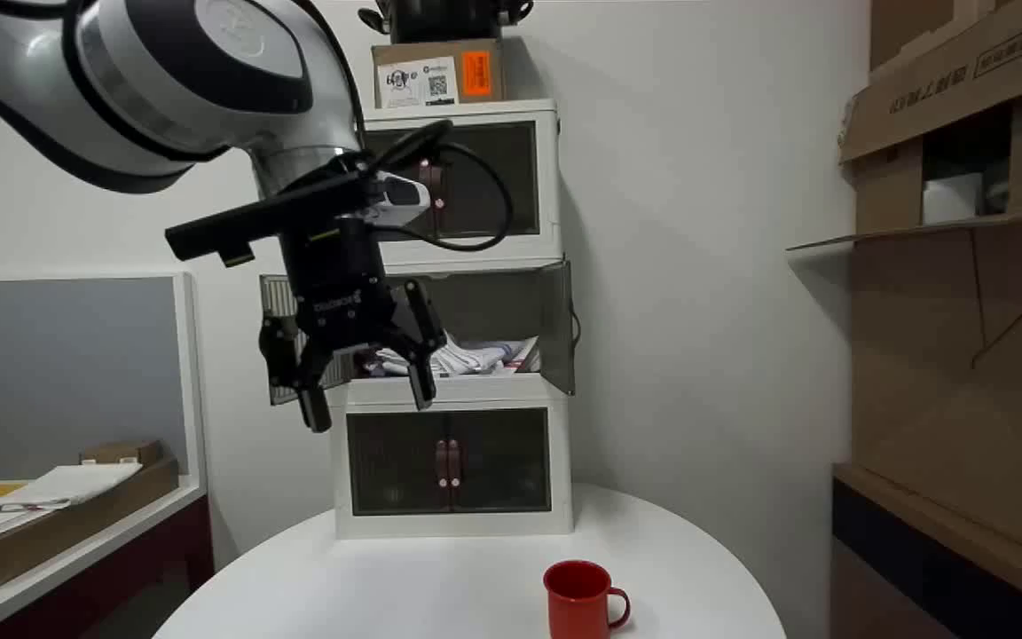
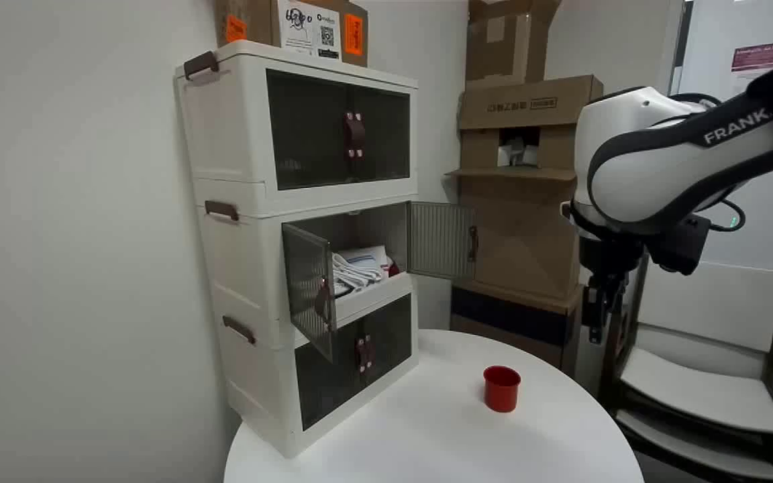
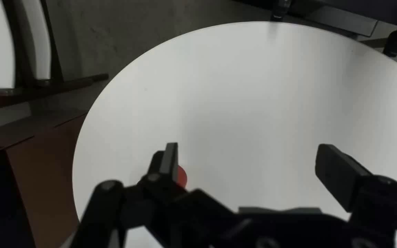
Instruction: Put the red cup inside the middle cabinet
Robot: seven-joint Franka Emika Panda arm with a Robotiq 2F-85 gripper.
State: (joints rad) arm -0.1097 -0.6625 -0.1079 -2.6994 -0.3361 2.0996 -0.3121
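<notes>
The red cup (image 1: 577, 605) stands upright on the white round table, its handle on the right in that exterior view. It also shows in an exterior view (image 2: 501, 390). In the wrist view only a red sliver of the cup (image 3: 182, 177) shows behind a finger. The middle cabinet (image 1: 475, 389) has both doors swung open, with folded cloths inside; its white side wall shows in an exterior view (image 2: 242, 275). My gripper (image 1: 369, 410) is open and empty, high above the table and apart from the cup. It also shows in an exterior view (image 2: 596, 333) and the wrist view (image 3: 248, 156).
The upper cabinet (image 2: 339, 198) and lower cabinet (image 1: 453, 525) have shut doors. The middle doors (image 2: 309, 288) (image 1: 557, 328) stick out over the table (image 2: 427, 449). Cardboard boxes (image 1: 963, 337) stand at the side. A chair (image 2: 705, 389) stands beyond the table edge.
</notes>
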